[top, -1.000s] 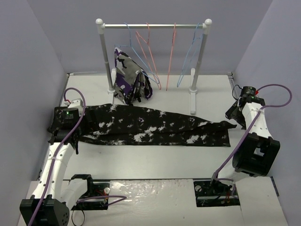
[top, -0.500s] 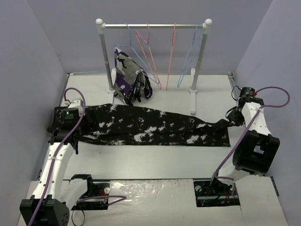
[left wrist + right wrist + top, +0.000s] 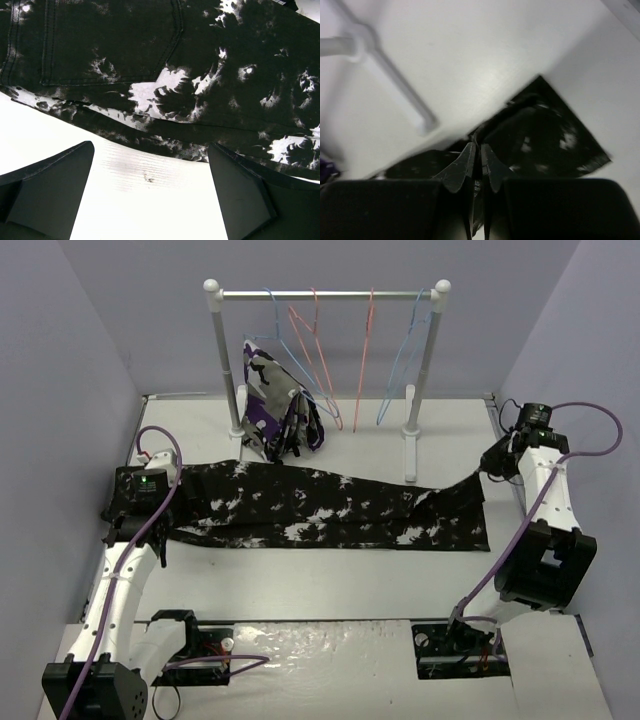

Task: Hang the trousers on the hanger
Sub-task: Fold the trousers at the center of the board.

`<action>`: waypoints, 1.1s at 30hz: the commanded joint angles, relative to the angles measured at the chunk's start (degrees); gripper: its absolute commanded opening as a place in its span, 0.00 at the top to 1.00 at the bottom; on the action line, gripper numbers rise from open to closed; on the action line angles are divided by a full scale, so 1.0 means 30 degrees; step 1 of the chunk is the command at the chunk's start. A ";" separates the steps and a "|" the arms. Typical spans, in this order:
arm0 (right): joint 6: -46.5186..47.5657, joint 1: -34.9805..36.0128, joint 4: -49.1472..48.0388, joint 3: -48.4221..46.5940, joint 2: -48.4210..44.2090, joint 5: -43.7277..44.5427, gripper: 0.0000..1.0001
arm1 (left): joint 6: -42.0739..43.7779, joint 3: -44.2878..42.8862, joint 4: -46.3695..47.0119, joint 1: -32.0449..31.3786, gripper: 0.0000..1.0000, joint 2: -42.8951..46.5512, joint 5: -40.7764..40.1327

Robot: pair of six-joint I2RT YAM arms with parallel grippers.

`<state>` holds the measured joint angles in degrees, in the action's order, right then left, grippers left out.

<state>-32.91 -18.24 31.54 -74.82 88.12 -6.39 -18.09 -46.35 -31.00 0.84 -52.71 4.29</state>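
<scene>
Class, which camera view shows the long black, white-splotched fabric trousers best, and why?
Top external: the black, white-splotched fabric trousers lie full length on the white table. Left wrist shows only a pocket area; right wrist only a hem corner pinched in the right gripper.

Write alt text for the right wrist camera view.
The right gripper is shut on a pinched fold of the black, white-splotched trousers, holding it above the white table. A foot of the clothes rack lies blurred at upper left.
</scene>
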 commanded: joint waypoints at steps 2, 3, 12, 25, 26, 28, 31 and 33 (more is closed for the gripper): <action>-0.1462 0.0800 -0.5600 -0.1993 -0.2840 -0.3808 1.00 | -0.0001 -0.0576 0.0637 -0.0075 0.03 -0.0009 0.0067; -0.1243 0.0786 -0.6564 -0.1479 -0.3523 -0.3879 1.00 | 0.0012 -0.0576 0.0637 -0.0075 0.03 -0.0009 0.0081; 0.1246 0.0857 -0.8230 0.7111 -0.7791 -0.1317 1.00 | 0.0023 -0.0576 0.0527 -0.0101 0.03 0.0186 -0.0022; -0.1382 0.0037 -0.2320 1.0397 -0.6759 0.8138 0.81 | 0.0023 -0.0488 0.0448 -0.0075 0.03 0.0226 -0.0188; -0.1755 -0.0180 -0.1642 1.0129 -0.6058 0.8191 0.78 | 0.0023 -0.0488 0.0461 -0.0075 0.03 0.0226 -0.0201; -0.1861 -0.0472 -0.0947 0.9626 -0.4989 0.8166 0.75 | 0.0023 -0.0488 0.0462 -0.0075 0.03 0.0255 -0.0201; -0.0992 -0.0726 -0.0347 0.8928 -0.3763 0.7351 0.75 | 0.0032 -0.0459 0.0433 -0.0075 0.03 0.0284 -0.0192; -0.0769 -0.0727 -0.0060 0.8963 -0.3387 0.6662 0.74 | 0.0046 -0.0459 0.0432 -0.0075 0.03 0.0297 -0.0172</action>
<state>-35.37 -19.99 26.13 -44.75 75.95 13.52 -18.10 -46.35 -31.09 0.85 -52.69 4.25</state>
